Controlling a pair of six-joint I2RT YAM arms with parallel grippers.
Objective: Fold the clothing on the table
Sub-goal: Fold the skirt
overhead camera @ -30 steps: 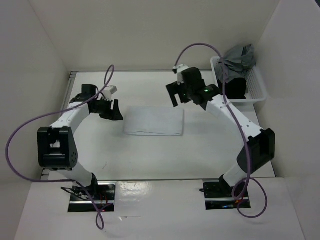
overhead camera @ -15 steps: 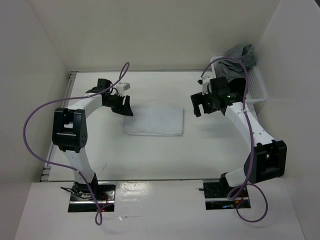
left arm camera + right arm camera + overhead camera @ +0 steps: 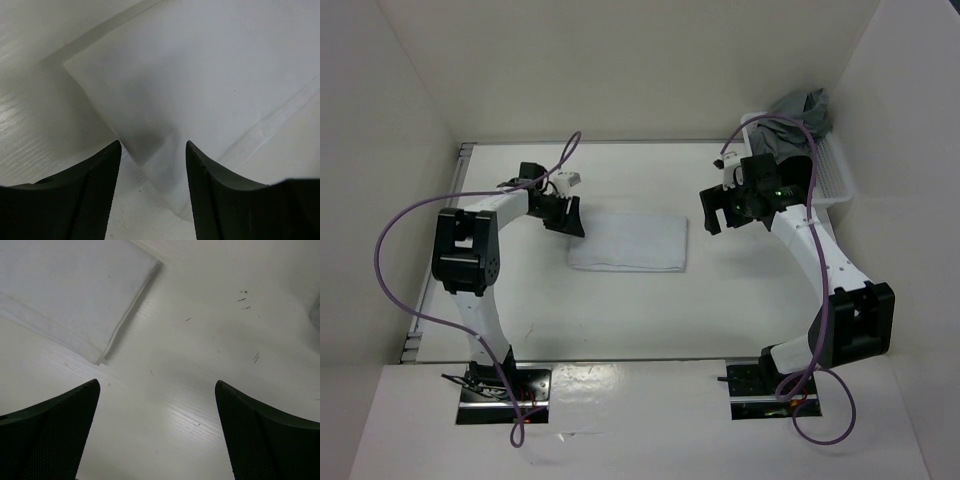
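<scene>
Left jaws nearer soft, rectangular white clothing [image 3: 628,241]

- Plain white table [image 3: 620,310], its surface faintly scuffed.
- Folded white clothing [image 3: 630,241] lies flat near its middle.
- White mesh basket [image 3: 832,180] stands at its far right corner.

The clothing [image 3: 628,241] is plain white with no print, on a white table [image 3: 620,320] marked by faint dark scuffs [image 3: 242,299]. At the far right corner, a white mesh basket [image 3: 835,175] holds a grey garment [image 3: 800,112]. The arms [image 3: 812,250] are white with black joints. The left gripper [image 3: 570,215] and right gripper [image 3: 718,212] are black, and the cables [image 3: 379,262] are purple.
</scene>
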